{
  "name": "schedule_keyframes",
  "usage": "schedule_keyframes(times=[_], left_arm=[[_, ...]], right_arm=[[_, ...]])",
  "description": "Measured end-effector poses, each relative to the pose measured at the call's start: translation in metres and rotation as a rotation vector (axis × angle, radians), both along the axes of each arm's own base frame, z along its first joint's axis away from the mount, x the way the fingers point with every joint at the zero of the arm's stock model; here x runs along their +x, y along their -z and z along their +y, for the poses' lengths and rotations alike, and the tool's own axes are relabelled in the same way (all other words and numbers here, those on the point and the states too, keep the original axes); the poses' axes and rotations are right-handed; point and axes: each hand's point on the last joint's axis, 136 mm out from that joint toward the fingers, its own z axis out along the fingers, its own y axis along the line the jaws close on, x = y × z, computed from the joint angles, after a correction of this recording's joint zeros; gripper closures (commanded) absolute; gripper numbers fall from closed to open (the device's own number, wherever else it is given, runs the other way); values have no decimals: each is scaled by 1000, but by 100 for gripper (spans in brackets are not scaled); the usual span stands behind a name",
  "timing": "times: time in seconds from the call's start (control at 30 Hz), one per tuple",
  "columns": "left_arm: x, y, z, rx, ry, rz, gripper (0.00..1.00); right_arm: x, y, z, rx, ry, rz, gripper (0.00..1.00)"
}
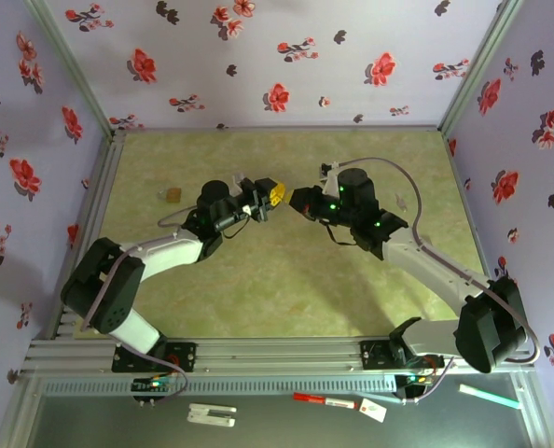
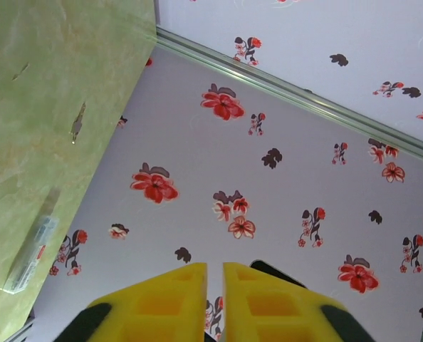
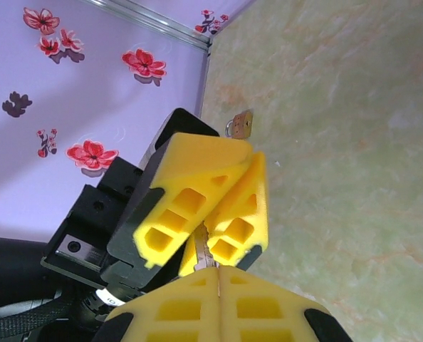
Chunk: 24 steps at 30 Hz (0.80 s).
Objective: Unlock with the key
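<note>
A thin metal key (image 3: 204, 249) sticks up out of my right gripper (image 3: 218, 269), whose yellow fingers are shut on its lower end. The key's upper end runs in between the yellow fingers of my left gripper (image 3: 251, 155), which are still closing on it from the side. In the top view the two grippers meet above the middle of the table, the left gripper (image 1: 275, 193) facing the right gripper (image 1: 300, 201). In the left wrist view my left gripper (image 2: 213, 265) shows just a narrow slit between its fingers. A small brass padlock (image 1: 173, 195) lies on the table to the far left, and the right wrist view shows the padlock (image 3: 240, 126) beyond the fingers.
Floral walls and a metal frame (image 1: 104, 168) enclose the green table (image 1: 286, 280) on three sides. On the ledge in front of the arm bases lie a red marker (image 1: 325, 401), a white clip-like piece (image 1: 212, 413) and a pale pen (image 1: 489, 397).
</note>
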Motion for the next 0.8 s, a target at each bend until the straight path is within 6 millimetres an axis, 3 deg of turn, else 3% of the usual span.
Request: schedule_keyframes(times=[0.3, 0.43, 0.53, 0.6, 0.8], left_arm=[[-2, 10, 0, 41, 15, 8, 100], [-3, 8, 1, 54, 18, -9, 100], [-3, 2, 6, 72, 11, -48, 100], [-2, -8, 11, 90, 1, -103, 100], [-7, -49, 34, 214, -72, -365, 100]], right_arm=[[-2, -2, 2, 2, -15, -10, 100], [-2, -1, 1, 0, -15, -8, 79], [-3, -2, 1, 8, -9, 6, 51], [-3, -5, 0, 26, 5, 18, 40], [-3, -27, -3, 170, 56, 22, 36]])
